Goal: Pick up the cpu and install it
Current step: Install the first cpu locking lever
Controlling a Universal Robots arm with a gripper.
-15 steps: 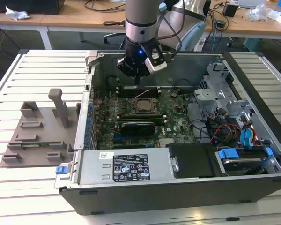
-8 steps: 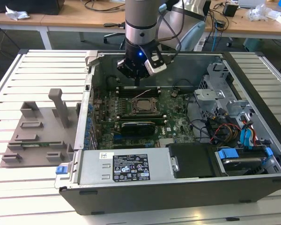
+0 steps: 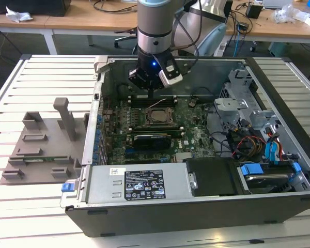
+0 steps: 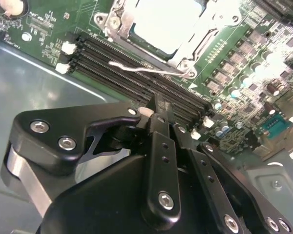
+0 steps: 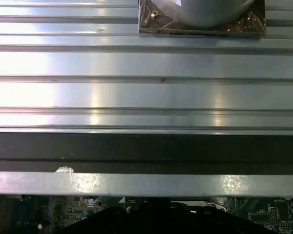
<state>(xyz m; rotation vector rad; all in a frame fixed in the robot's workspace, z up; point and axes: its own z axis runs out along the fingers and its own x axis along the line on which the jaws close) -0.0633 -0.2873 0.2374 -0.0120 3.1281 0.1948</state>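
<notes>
The cpu (image 3: pixel 156 117) is a flat square chip with a silvery top. It lies in the socket on the green motherboard (image 3: pixel 196 137) inside the open computer case (image 3: pixel 196 206). The second wrist view has the cpu (image 4: pixel 166 19) framed by the metal socket bracket, with a thin wire lever (image 4: pixel 151 71) along its edge. My gripper (image 3: pixel 151 92) hangs just behind the socket, over the black memory slots (image 4: pixel 132 73). The black fingers meet at a point, so the gripper (image 4: pixel 156 109) is shut with nothing held, and its tip is close to the wire lever.
A grey plastic tray with upright pegs (image 3: pixel 41 150) lies on the slatted table (image 3: pixel 20 103) at the exterior view's left. Inside the case are a long black card (image 3: pixel 152 139), a drive cage with cables (image 3: pixel 248 119) and the power supply (image 3: pixel 139 183). The case wall (image 5: pixel 146 183) borders the motherboard.
</notes>
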